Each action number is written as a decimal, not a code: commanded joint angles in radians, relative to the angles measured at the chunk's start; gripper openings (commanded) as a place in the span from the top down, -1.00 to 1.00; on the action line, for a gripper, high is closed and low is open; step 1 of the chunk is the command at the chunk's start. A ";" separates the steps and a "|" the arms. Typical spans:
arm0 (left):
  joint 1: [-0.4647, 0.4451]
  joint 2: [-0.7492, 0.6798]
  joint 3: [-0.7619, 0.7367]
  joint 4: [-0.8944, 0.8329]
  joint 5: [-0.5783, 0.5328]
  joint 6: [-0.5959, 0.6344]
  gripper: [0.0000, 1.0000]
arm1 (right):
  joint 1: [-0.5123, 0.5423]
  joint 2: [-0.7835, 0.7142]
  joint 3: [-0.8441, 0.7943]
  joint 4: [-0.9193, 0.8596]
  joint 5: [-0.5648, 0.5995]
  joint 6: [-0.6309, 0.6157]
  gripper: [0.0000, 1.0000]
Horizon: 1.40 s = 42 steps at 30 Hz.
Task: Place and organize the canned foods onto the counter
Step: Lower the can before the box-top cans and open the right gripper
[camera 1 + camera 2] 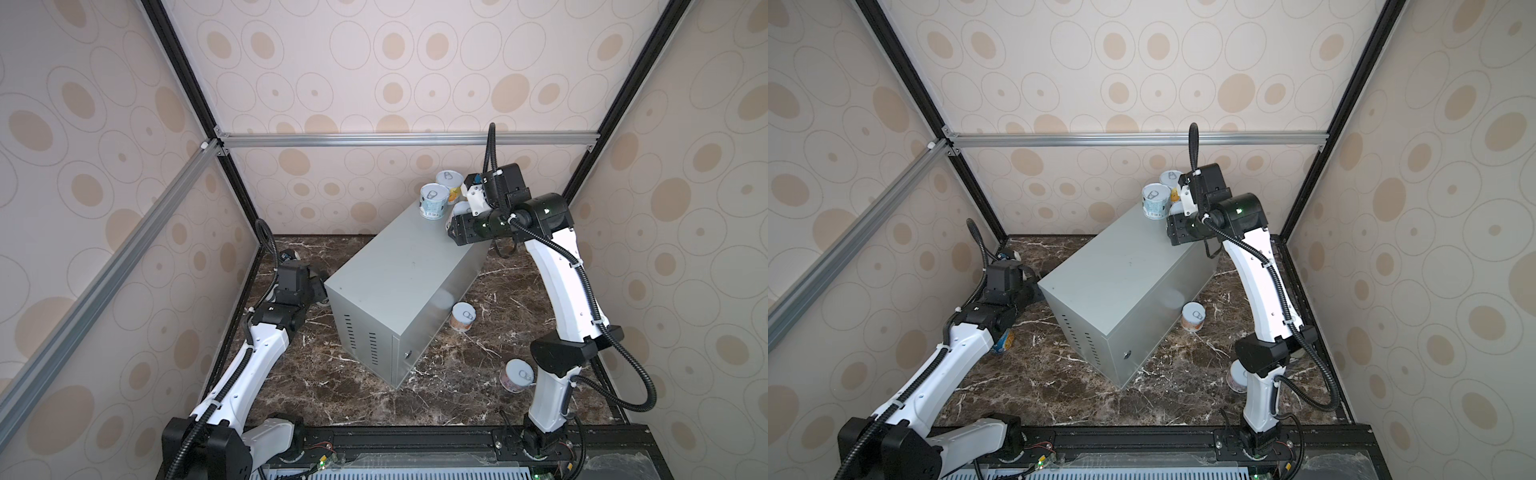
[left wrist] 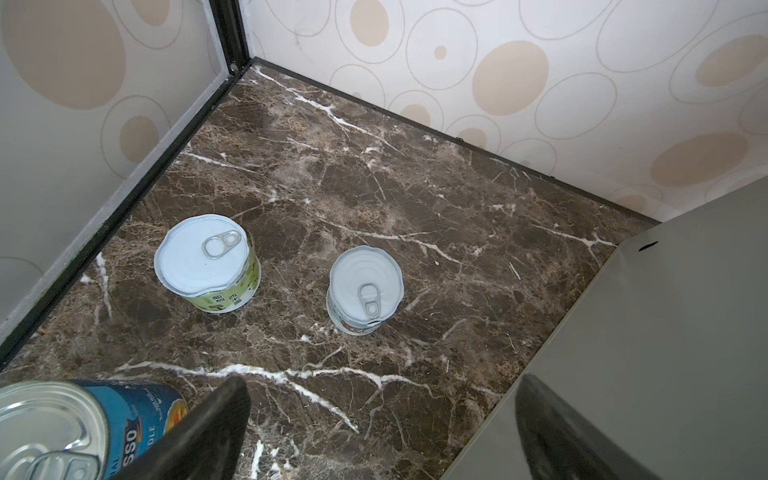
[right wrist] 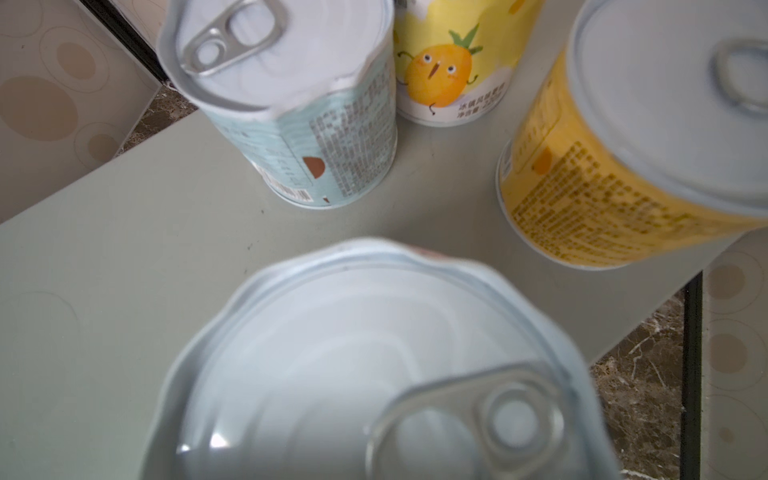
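Cans point(image 1: 434, 201) crowd one end of the counter point(image 1: 395, 270).

You have a plain grey metal box point(image 1: 399, 266) on a dark brown marble surface point(image 1: 457, 374) veined white. At the box's far end stand a pale blue can point(image 3: 316, 137) with a brown mark, a yellow-and-white can point(image 3: 449, 70) with an orange cartoon pineapple, and an orange-yellow can point(image 3: 590, 195) with dark print. The closest can point(image 3: 365, 353) has a pale silver-blue lid. Near the marble's far left corner sits a green can point(image 2: 224, 297), and there is a blue can point(image 2: 129, 419) too. The walls point(image 1: 374, 62) are cream with tan ovals.
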 commanded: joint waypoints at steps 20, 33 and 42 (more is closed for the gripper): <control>0.012 -0.004 0.002 0.023 0.022 0.010 -0.99 | 0.006 0.061 0.034 0.034 0.067 -0.025 -0.17; 0.013 0.000 0.002 0.021 0.021 0.009 -0.99 | 0.005 0.086 0.039 0.061 0.076 -0.029 -0.31; 0.015 0.001 0.001 0.021 0.021 0.009 -0.99 | 0.005 0.042 0.025 0.056 0.079 -0.029 -0.63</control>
